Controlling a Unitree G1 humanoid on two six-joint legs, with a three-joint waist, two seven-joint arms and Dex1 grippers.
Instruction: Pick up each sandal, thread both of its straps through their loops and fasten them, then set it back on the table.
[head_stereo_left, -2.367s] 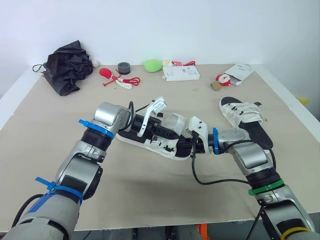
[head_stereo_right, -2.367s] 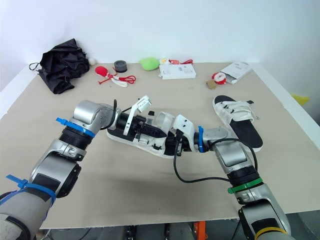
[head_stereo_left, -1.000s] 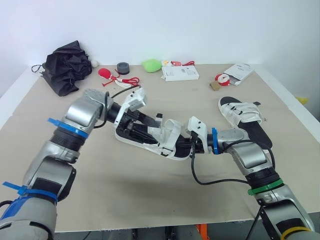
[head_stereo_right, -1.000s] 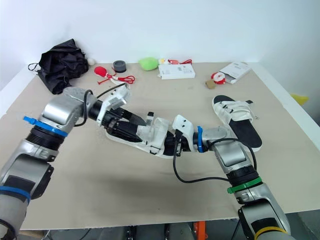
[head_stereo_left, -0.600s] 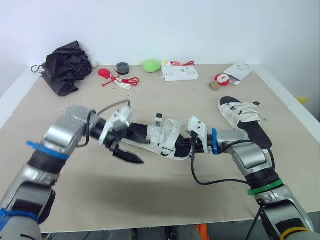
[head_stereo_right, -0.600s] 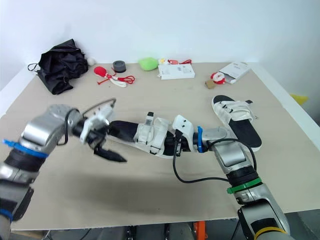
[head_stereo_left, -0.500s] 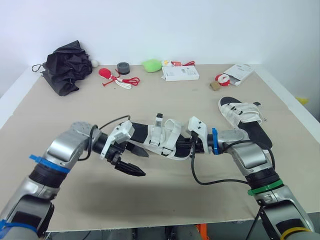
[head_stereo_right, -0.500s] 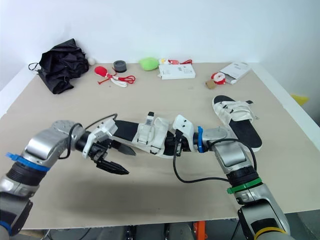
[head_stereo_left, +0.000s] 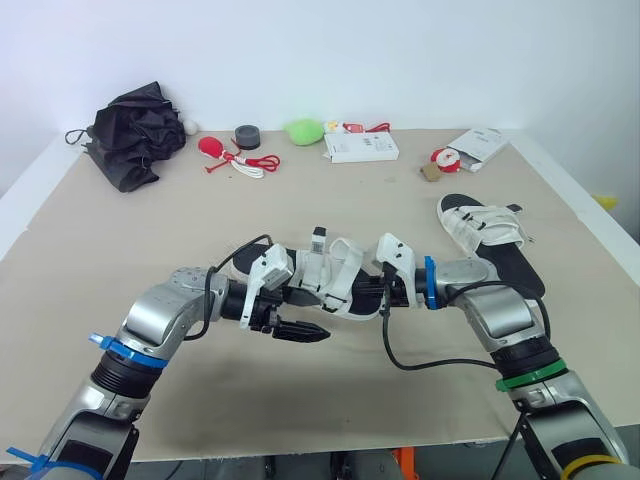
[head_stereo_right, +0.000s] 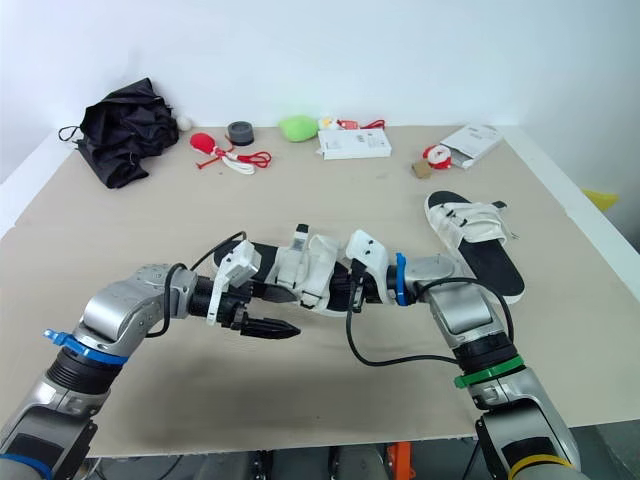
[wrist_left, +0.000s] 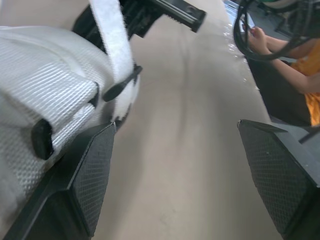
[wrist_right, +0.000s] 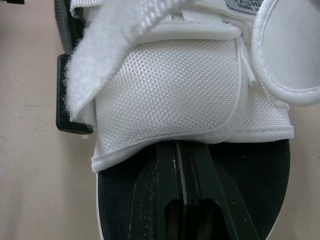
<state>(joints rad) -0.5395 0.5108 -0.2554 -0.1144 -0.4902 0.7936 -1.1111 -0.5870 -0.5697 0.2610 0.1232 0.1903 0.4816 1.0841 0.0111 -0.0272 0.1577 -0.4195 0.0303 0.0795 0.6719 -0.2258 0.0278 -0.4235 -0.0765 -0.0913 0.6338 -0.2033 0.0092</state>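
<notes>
The sandal (head_stereo_left: 330, 272) is seen lying mid-way across the table (head_stereo_left: 150, 230), its sole apparently pinched by the right gripper (wrist_right: 181, 156) (fingers pressed together). The left gripper (wrist_left: 176, 125) is held spread wide just beside it.

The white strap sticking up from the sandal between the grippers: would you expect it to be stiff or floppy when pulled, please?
Probably bendy but springy: the strap is thin woven webbing, yet it stands upright unsupported on the sandal. Its fuzzy face will likely cling to fabric rather than slip.
</notes>
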